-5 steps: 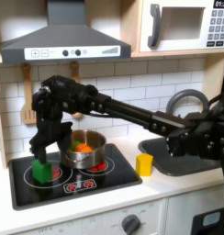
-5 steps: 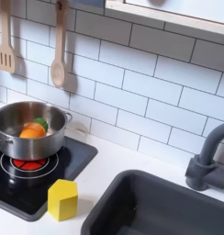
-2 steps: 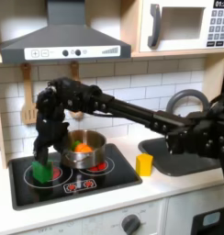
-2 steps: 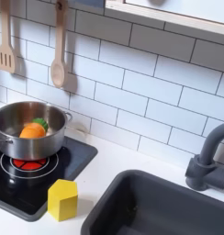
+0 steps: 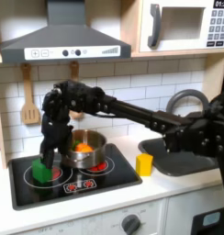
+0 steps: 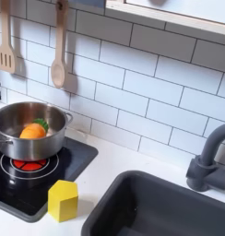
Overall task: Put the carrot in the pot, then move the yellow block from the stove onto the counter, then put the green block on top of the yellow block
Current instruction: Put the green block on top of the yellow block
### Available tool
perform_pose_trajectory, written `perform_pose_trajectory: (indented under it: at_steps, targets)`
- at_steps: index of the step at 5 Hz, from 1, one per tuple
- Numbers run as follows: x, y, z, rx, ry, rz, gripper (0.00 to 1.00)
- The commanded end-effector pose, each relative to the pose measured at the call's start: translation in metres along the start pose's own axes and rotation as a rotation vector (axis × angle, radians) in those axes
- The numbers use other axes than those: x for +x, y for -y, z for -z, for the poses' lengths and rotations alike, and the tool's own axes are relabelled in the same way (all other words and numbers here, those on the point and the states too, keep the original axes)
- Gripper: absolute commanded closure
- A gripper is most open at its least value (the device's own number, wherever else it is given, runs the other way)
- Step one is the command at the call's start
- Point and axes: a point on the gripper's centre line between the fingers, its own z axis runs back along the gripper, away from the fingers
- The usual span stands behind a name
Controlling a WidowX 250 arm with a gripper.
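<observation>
In the first exterior view the green block (image 5: 39, 172) stands on the front left burner of the black stove (image 5: 82, 183). My gripper (image 5: 44, 162) hangs just over it, open, with one finger at the block's top right and the other off toward the pot. The steel pot (image 5: 84, 152) sits on the stove's back right burner with the orange carrot (image 5: 83, 147) inside. The yellow block (image 5: 144, 164) stands on the cream counter (image 5: 169, 184), right of the stove. The second exterior view shows the pot (image 6: 22, 136), the carrot (image 6: 33, 131) and the yellow block (image 6: 62, 200) beside the stove (image 6: 64, 164).
A dark grey sink (image 6: 165, 207) with a grey faucet (image 6: 212, 155) lies at the second exterior view's right. Wooden utensils (image 6: 58, 55) hang on the tiled wall behind the stove. A range hood (image 5: 63, 41) and a microwave (image 5: 183, 26) sit overhead.
The gripper has sunk a little and shifted slightly right, closer onto the green block. The blocks, pot and carrot have not moved.
</observation>
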Motion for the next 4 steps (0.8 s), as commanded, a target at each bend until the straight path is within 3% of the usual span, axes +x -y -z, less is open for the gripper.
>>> perform_pose_trajectory:
  at_steps: [1,4]
  targets:
    - [0.014,-0.006,0.004,0.002,-0.014,-0.041,0.0]
    - [0.024,-0.012,0.0,-0.009,-0.027,-0.05,0.0]
